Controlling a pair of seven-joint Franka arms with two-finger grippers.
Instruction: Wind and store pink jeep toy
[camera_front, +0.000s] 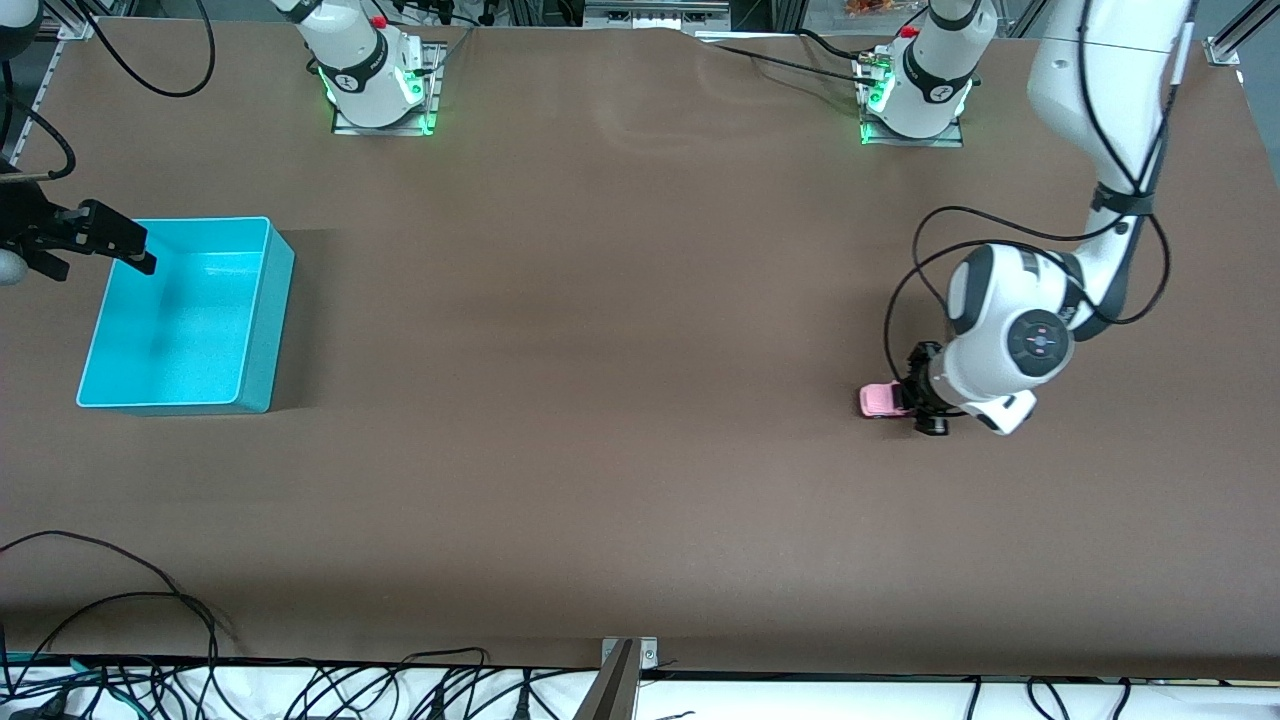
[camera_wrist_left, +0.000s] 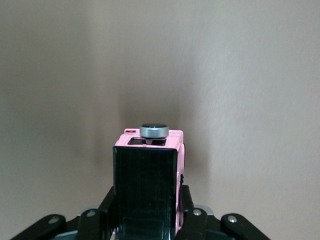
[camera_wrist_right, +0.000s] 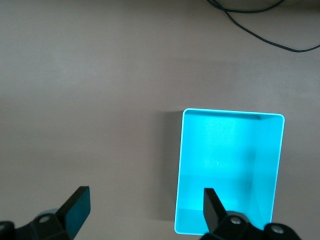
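The pink jeep toy (camera_front: 882, 400) is held above the brown table toward the left arm's end, its rear half hidden under the arm. My left gripper (camera_front: 912, 398) is shut on it. In the left wrist view the black roof (camera_wrist_left: 145, 192) fills the space between the fingers (camera_wrist_left: 106, 207), which press against its sides, and a grey wheel sits on the toy's pink far end (camera_wrist_left: 172, 142). My right gripper (camera_front: 140, 250) is open over the rim of the turquoise bin (camera_front: 262, 330) at the right arm's end, nothing between its fingers (camera_wrist_right: 77, 210).
The turquoise bin (camera_wrist_right: 277, 150) holds nothing. Cables (camera_front: 120, 620) lie along the table edge nearest the front camera, and another cable (camera_wrist_right: 260, 30) runs across the table near the bin. Both arm bases (camera_front: 375, 75) stand along the farthest edge.
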